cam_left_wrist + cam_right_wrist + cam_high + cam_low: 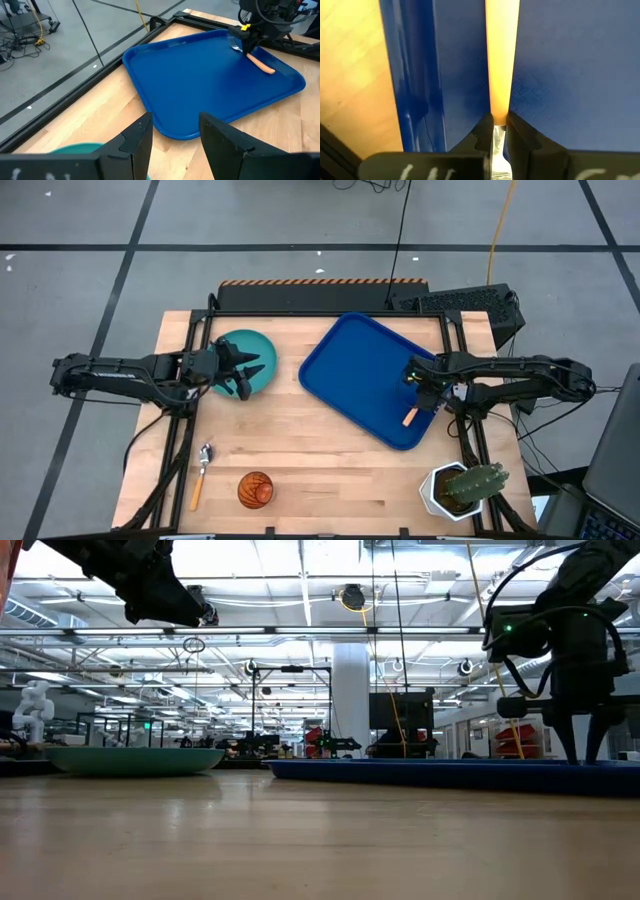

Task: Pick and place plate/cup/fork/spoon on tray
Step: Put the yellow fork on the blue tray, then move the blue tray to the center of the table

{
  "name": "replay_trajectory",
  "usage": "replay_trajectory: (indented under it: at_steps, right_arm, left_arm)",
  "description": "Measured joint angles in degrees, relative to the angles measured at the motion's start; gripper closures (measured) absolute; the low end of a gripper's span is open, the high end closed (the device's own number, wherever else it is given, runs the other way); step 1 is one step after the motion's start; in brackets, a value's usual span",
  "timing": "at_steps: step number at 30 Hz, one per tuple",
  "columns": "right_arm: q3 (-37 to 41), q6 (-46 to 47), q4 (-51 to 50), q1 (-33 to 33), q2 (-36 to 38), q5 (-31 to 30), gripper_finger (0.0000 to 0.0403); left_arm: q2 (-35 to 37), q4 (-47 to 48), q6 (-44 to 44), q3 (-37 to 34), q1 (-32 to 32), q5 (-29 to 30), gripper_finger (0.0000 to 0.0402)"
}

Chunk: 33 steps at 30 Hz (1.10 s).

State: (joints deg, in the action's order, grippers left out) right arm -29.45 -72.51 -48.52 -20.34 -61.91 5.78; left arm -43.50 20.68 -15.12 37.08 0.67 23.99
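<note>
One tray (362,372) is counted; one plate (254,356); one fork (411,416); one spoon (201,473); one cup (255,490); one potted cactus (463,489); two grippers (241,370) (424,387).

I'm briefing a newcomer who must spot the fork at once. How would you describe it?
Find the big blue tray on the wooden table. Near its corner toward the cactus pot, the right end effector pinches the fork. Unlike the orange-handled spoon lying on bare wood, it has tines.
</note>
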Motion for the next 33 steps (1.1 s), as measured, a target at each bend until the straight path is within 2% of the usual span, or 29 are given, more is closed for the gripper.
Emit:
replay_trajectory:
  at_steps: [10, 18, 26, 33]
  right_arm:
    - [0.0, 0.31, -0.12, 0.0, 0.0, -0.12, 0.0337]
    - [0.0, 0.24, -0.15, 0.17, 0.38, -3.04, 0.0306]
    - [-2.19, 1.06, -0.81, 0.95, 5.19, -3.04, 0.03]
    - [-8.11, 7.56, -3.88, 6.0, 8.31, -3.39, 0.03]
  left_arm:
    - [0.02, 0.13, -0.04, 0.0, 0.0, 0.0, 0.0238]
    - [0.0, 0.16, -0.08, 0.0, 0.0, -0.03, 0.0238]
    - [0.0, 0.2, -0.12, 0.0, 0.0, -0.05, 0.0238]
    - [0.01, 0.19, -0.27, 0.0, -0.02, -0.05, 0.0238]
